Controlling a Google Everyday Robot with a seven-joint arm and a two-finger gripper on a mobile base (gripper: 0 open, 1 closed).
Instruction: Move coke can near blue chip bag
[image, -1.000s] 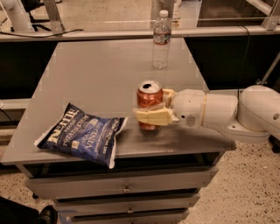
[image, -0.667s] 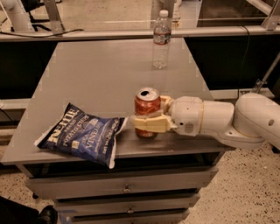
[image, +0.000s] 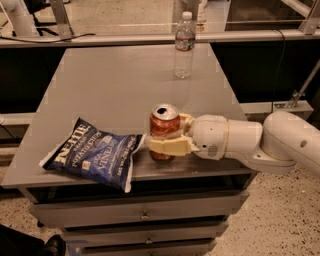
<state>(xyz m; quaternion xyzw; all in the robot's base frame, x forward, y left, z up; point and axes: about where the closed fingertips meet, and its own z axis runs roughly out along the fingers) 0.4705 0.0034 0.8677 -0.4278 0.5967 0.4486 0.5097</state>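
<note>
The coke can is red with a silver top and stands upright near the front edge of the grey table. My gripper reaches in from the right and is opening around the can, one cream finger across its front, the other behind it. The blue chip bag lies flat just left of the can, its right edge almost touching my front finger.
A clear plastic water bottle stands at the table's back right. The table sits on a drawer cabinet. A rail and dark gaps run behind and beside the table. My white arm spans the front right corner.
My gripper has carried the can left, toward the chip bag, and slightly nearer the table's front edge. The bag and bottle have not moved.
</note>
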